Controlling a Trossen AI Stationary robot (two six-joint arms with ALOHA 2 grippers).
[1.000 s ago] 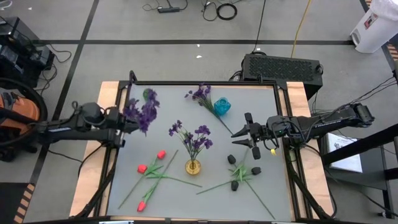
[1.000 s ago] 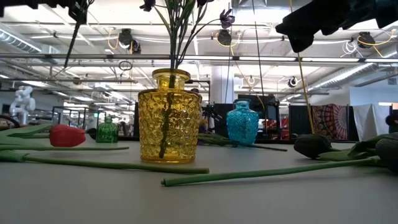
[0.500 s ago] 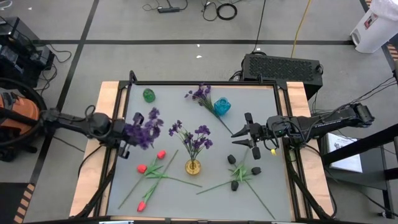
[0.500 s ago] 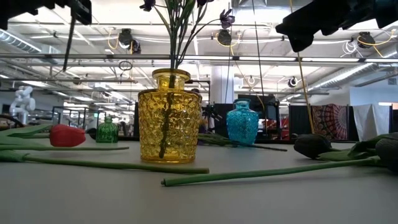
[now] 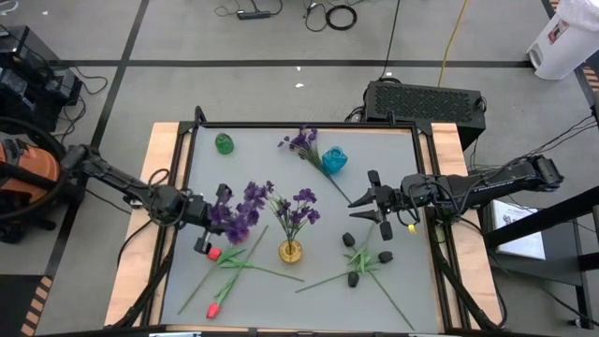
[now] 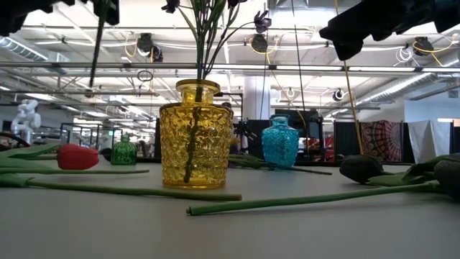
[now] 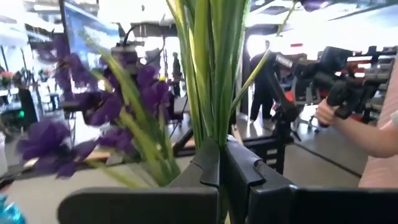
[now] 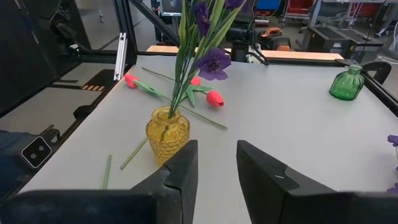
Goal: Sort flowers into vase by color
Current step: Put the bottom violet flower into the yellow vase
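Left gripper (image 5: 208, 221), jaws clamped on a purple spray (image 5: 239, 210), carries it beside the yellow vase (image 5: 290, 250) for insertion, while right gripper (image 5: 363, 203) waits, jaws apart.

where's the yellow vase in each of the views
High view: the yellow vase stands near the table's front middle, holding purple flowers.
Low view: it is large, left of centre, with stems rising from its neck.
Left wrist view: not in it.
Right wrist view: just beyond the fingers, left of centre.
Shared landmark: the green vase, seen in all but the left wrist view.
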